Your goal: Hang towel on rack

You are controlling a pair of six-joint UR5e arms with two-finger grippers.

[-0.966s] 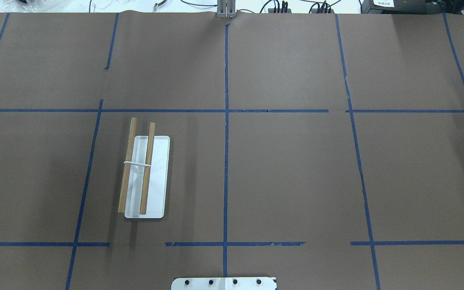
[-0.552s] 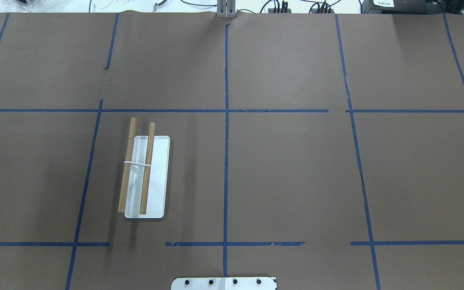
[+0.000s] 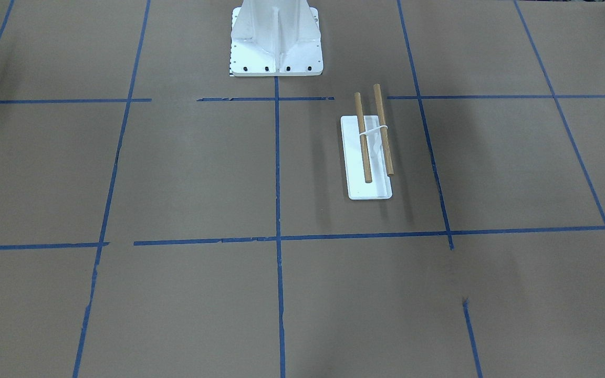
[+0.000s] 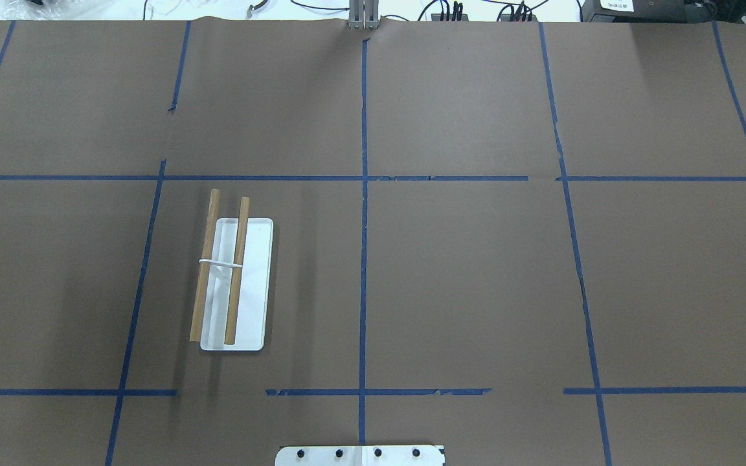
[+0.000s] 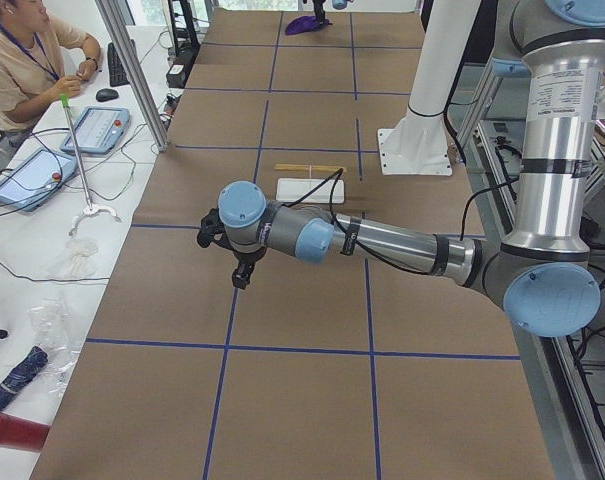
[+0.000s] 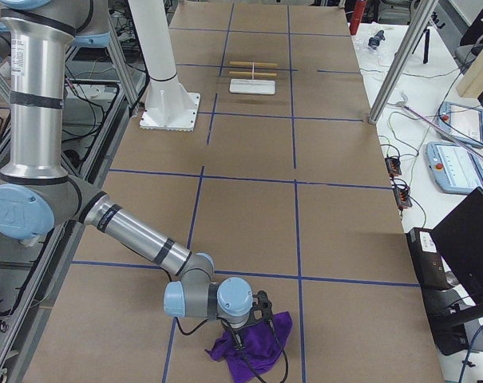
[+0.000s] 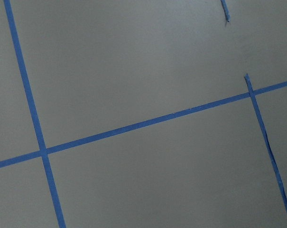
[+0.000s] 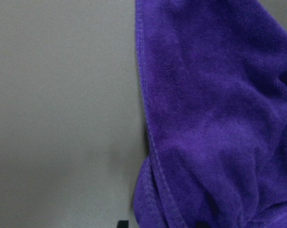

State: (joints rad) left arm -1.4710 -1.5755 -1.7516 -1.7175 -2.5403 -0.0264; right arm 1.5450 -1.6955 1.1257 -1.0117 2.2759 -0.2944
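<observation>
Exterior right view: purple towel (image 6: 255,348) crumpled on desk (image 6: 249,215), well apart from rack (image 6: 252,84), right pincer (image 6: 259,313) at it, opening not discernible; judged light, limp, best pinched at a hemmed edge.

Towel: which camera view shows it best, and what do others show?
Exterior right: the crumpled towel shows almost whole, near the camera. The right wrist view shows only a close patch; exterior left shows it tiny and far. The overhead, front and left wrist views miss it.
</observation>
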